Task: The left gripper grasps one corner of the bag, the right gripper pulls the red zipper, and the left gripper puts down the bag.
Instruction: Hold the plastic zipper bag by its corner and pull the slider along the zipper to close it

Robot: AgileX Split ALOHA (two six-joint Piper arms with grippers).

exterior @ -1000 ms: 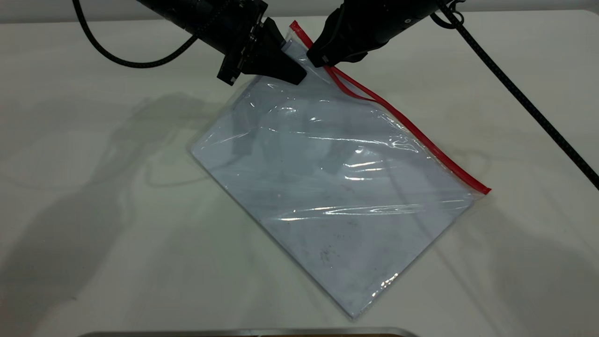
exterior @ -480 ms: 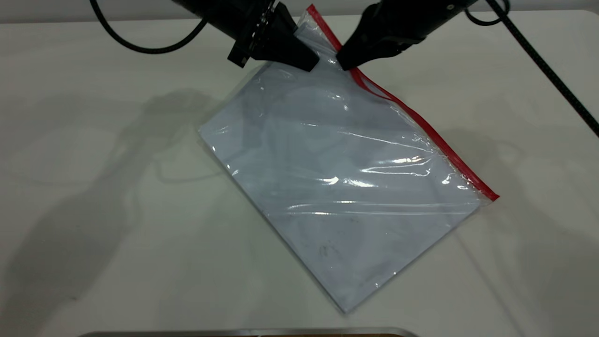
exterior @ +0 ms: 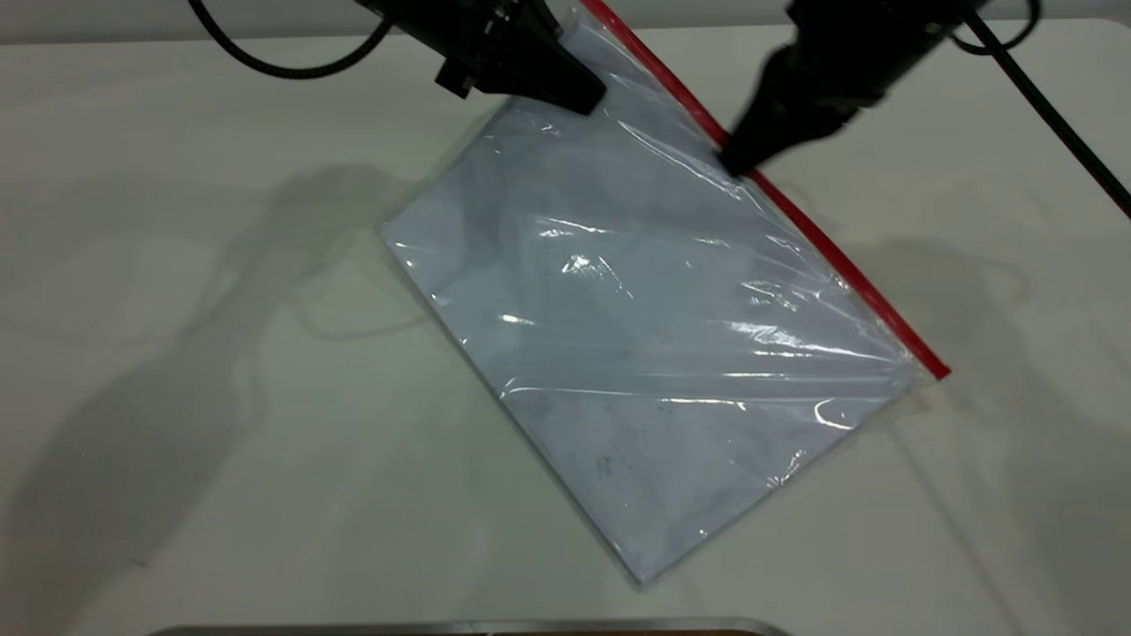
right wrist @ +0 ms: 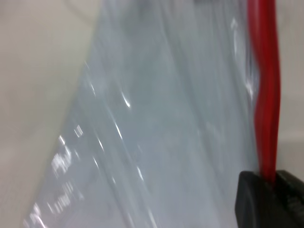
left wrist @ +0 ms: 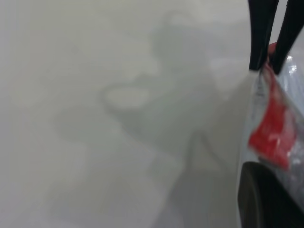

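The bag is a big clear bluish pouch lying slantwise on the table, with its top end lifted. My left gripper is shut on the bag just beside its upper corner. The red zipper runs along the right-hand edge. My right gripper is shut on the zipper about a third of the way down from that corner. In the right wrist view the red zipper passes between my black fingertips. In the left wrist view black fingertips show beside the bunched red strip.
A pale table carries the bag. A metal rim shows at the near edge. The right arm's braided cable crosses the upper right. The bag's lower corner rests flat on the table.
My right gripper has slid down the zipper, away from the left gripper. The red strip, split near the top earlier, now runs as one straight line. The held corner has risen slightly.
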